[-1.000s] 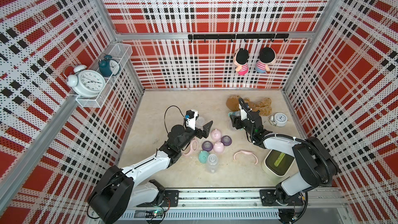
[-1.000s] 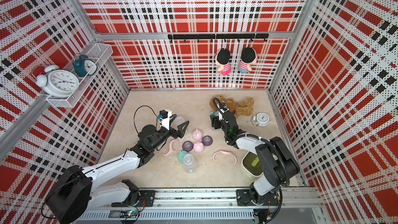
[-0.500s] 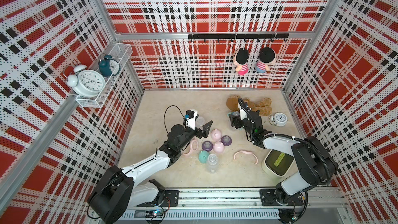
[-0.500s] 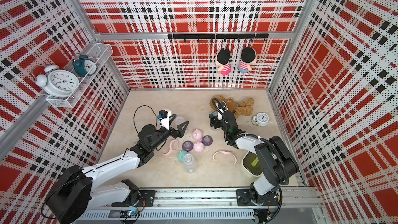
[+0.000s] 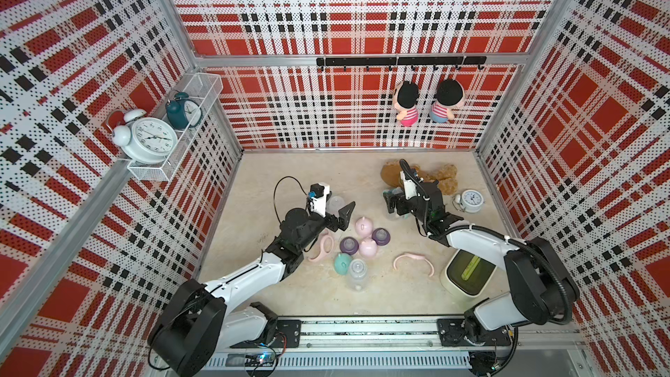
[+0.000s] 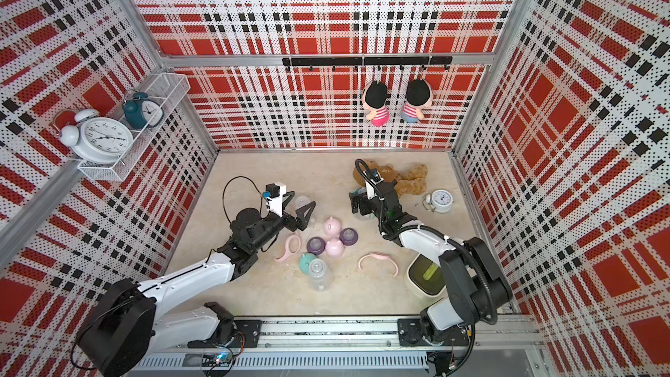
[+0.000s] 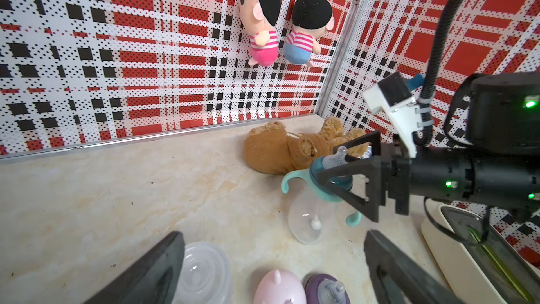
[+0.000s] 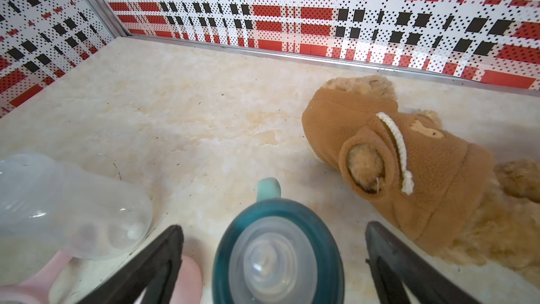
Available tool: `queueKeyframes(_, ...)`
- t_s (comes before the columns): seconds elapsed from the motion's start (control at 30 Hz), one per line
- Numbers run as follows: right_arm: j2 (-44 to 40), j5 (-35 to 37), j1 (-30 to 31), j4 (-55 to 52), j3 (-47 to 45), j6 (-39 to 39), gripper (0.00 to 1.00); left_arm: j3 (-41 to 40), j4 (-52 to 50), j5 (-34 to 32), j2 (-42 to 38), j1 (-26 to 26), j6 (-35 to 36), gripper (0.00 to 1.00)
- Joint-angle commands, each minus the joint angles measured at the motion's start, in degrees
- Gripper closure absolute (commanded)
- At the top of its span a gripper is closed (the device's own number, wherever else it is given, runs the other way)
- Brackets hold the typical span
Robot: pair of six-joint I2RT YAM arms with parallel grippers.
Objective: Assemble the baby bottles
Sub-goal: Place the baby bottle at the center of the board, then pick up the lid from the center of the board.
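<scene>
Sitting between parted jaws of right tool [image 8: 273,228] — teal-collared bottle [image 8: 277,261].

The teal-collared bottle [image 7: 309,217] stands upright between the spread jaws of my right claw [image 8: 273,228]. It has a clear body, a bare teat and a mint handle ring [image 7: 287,181], and I see a gap on either side. A bare clear bottle [image 7: 204,270] sits right against one finger of my left claw [image 7: 274,234], apparently on its side. Just off that claw's tips cluster a pink eared cap [image 5: 363,226], its twin [image 5: 368,247] and two purple collars [image 5: 348,245], [image 5: 380,236], teats up. A pink handle ring [image 5: 323,246] lies beside the left claw's wrist, and another pink ring [image 5: 413,262] lies nearer me than my right claw. Nearer me, a mint cap [image 5: 342,262] touches a clear bottle standing upright [image 5: 357,275].
</scene>
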Motion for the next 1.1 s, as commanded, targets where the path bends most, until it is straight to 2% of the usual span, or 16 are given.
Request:
queueKeyframes(0.0,-5.37,-1.40,0.83,-9.64,2.98,0.00,0.00,-0.63,-0.78,1.92,-1.00,1.65,-1.59,0.02)
queueKeyframes(0.13,-8.20,-3.93,2.11,-21.72,8.35,-0.43,0.03,-0.63,-1.15,2.02,-1.28,2.90,-2.98,0.02)
queueKeyframes(0.23,-8.71,-4.07,5.34,-32.93,14.73,-1.85,0.05,-0.63,-1.90,2.69,-1.86,4.22,-4.47,0.02)
queueKeyframes(0.33,-7.43,-4.74,8.20,-43.07,21.68,-2.28,0.08,-0.83,-2.86,2.47,-2.99,6.03,-6.22,0.02)
queueKeyframes(0.4,-6.16,-7.72,9.28,-48.75,25.44,-2.05,0.08,-1.15,-3.19,2.55,-3.75,7.55,-7.86,0.02)
queueKeyframes(0.63,-2.61,-9.15,17.28,-59.66,35.55,-2.11,0.10,-1.95,-4.33,1.63,-5.30,13.77,-13.24,0.02)
queueKeyframes(0.83,4.36,-6.57,24.47,-66.44,42.46,-2.24,0.13,-1.84,-4.60,2.62,-4.61,19.29,-16.36,0.02)
queueKeyframes(1.07,13.68,-5.61,29.32,-73.10,49.69,-5.69,0.14,-2.29,-4.82,2.84,-4.79,23.39,-18.61,0.02)
